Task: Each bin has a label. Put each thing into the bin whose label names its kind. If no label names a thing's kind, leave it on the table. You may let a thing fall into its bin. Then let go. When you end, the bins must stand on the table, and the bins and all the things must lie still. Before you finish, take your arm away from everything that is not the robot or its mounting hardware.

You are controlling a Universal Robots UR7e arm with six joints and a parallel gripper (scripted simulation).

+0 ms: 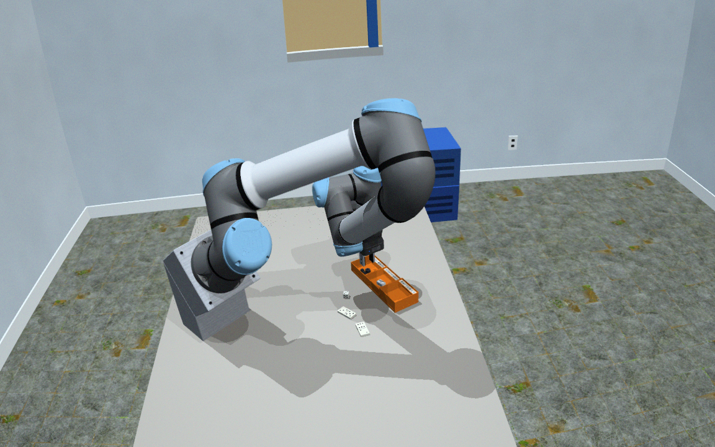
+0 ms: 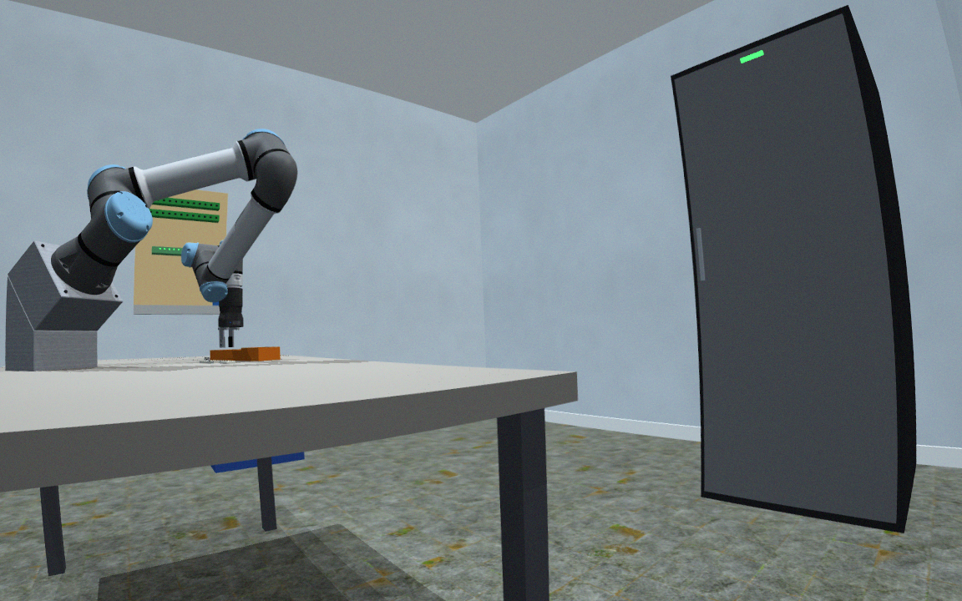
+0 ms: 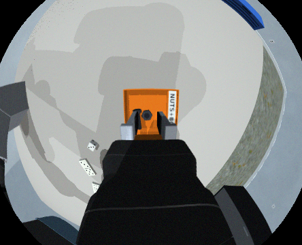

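gripper: you have the fingers (image 1: 368,264) (image 2: 225,345) standing moderately wide, nothing held, tips at about rim height over the nuts+bolts bin (image 1: 355,269) (image 3: 151,90). the release looks made; a straight lift appears to be your next move.
hex nut: it lies in that bin, seen between the fingers from the wrist. if you close early or drift sideways, you may catch it.
dark piece: this second item (image 1: 362,270) (image 3: 137,111) sits beside or under one finger; you cannot tell whether they touch. further opening could press it to the wall, or lifting could drag it. its shape is partly hidden.
bin row: if a finger hooks a wall or label on the way up, you could shift or tip the bins.
middle bin: a pale grey object (image 1: 380,282) lies inside; you cannot make out its kind, nor read the label reliably.
end bin: its label (image 1: 407,286) is too small for you to confirm, and the near wall hides part of its floor.
die: it (image 1: 346,295) (image 3: 92,145) rests on the table (image 1: 293,411) (image 2: 424,388); you risk misplacing it if you guess labels.
dominoes: two lie flat on the table; the farther-out one (image 1: 362,329) (image 3: 95,187) is cut off by the gripper body in your wrist view.
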